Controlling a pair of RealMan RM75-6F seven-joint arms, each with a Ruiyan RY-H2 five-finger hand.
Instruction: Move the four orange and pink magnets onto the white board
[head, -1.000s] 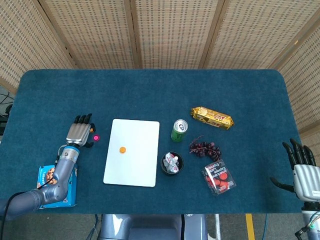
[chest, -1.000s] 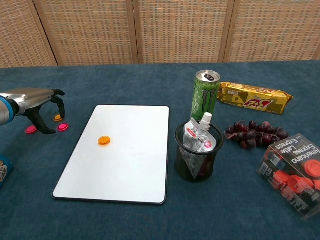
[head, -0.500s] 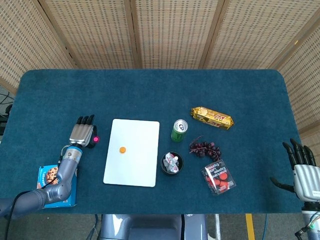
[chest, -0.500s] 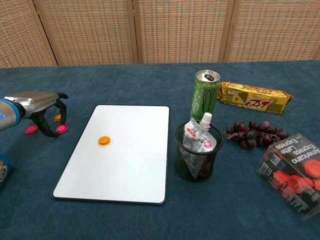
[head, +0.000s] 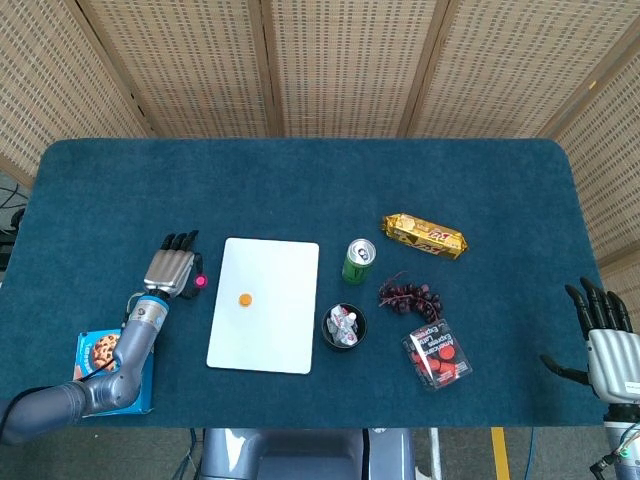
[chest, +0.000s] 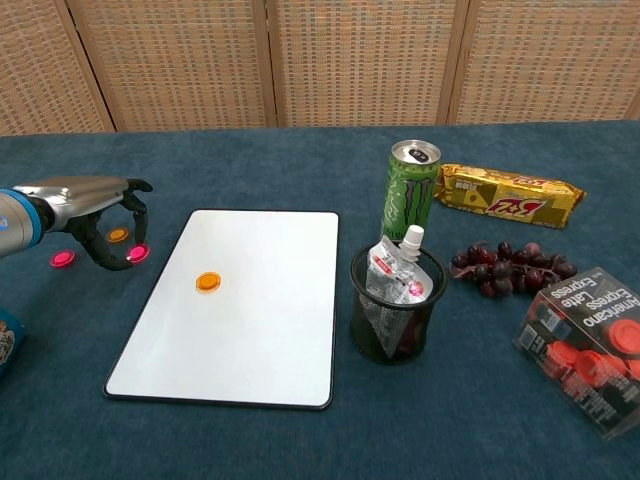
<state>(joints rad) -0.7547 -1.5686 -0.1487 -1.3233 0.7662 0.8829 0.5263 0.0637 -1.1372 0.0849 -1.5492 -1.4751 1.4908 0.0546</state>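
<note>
Since the earlier frames, the left hand (chest: 95, 212) had drifted rightward toward the white board (chest: 245, 300) and carried a pink magnet (chest: 137, 254) with it, pinched at the fingertips and raised a little off the cloth; in the head view that same hand (head: 172, 270) sat left of centre with the pink magnet (head: 200, 282) showing just off the board's left edge (head: 266, 304). Two more magnets remained on the blue table (chest: 300, 160) at the left of the chest view: an orange magnet (chest: 118, 235) partly framed by the curled fingers, and a second pink magnet (chest: 63, 259) further left, near the frame's edge. One orange magnet (chest: 208, 282) already lay on the board, in its left half.

At the lower right corner of the head view, the right hand (head: 605, 345) hung off the table's edge, fingers spread and holding nothing.

Right of the board in the chest view stood a black mesh cup (chest: 397, 310) with a pouch inside, touching or nearly touching a green can (chest: 411, 190) behind it. Further right lay a gold snack packet (chest: 510, 195), a bunch of dark grapes (chest: 510, 265) and a clear box of red discs (chest: 590, 345). A cookie box (head: 110, 365) showed at the lower left of the head view, beneath the left forearm.
</note>
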